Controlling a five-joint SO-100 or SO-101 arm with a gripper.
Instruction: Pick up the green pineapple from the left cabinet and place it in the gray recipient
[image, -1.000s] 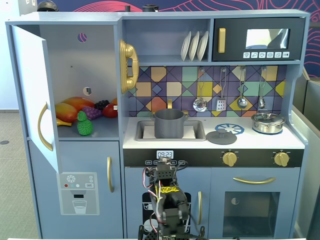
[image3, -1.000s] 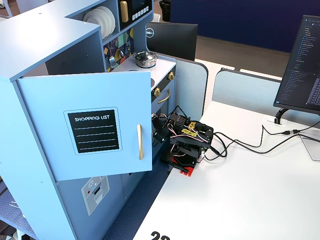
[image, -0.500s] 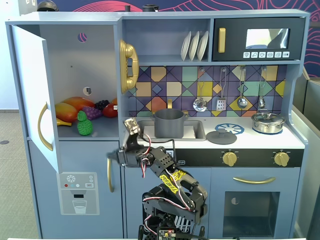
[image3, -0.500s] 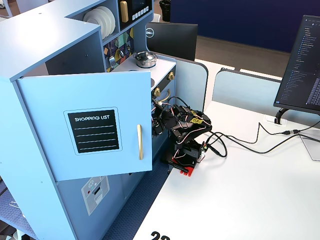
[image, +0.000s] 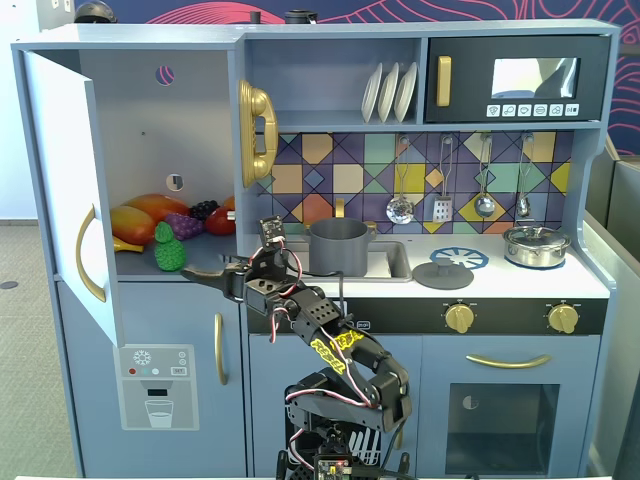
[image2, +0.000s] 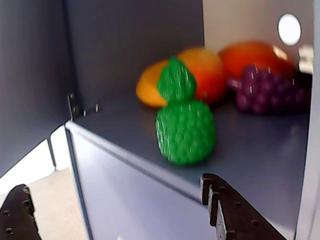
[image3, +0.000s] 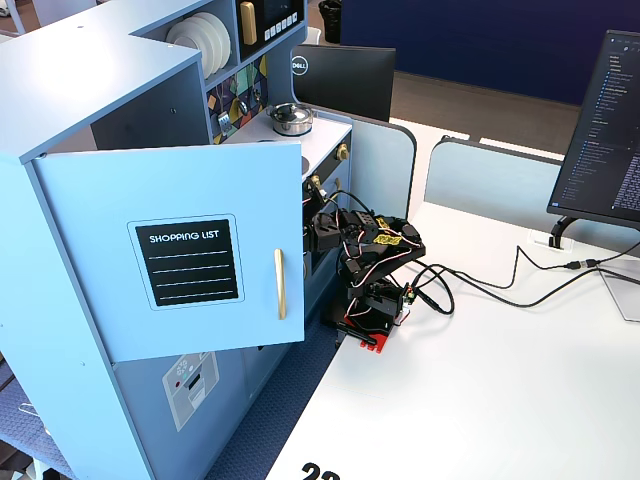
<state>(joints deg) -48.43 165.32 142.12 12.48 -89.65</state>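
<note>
The green pineapple (image: 170, 248) stands upright near the front edge of the shelf in the open left cabinet (image: 140, 110). In the wrist view the green pineapple (image2: 185, 125) is just above and between my dark fingertips (image2: 227, 207). My gripper (image: 207, 271) is open and empty, and is held just in front of the shelf edge, a little to the right of the pineapple in a fixed view. In the wrist view my gripper (image2: 117, 202) straddles the shelf's front edge. The gray recipient (image: 338, 246) stands in the sink to the right of the cabinet.
A yellow-orange mango (image: 135, 226), purple grapes (image: 183, 225) and other fruit lie behind the pineapple. The cabinet door (image: 68, 190) hangs open to the left; in a fixed view the door (image3: 170, 250) hides the shelf. A silver lidded pot (image: 535, 245) sits far right. Cables (image3: 500, 285) cross the white table.
</note>
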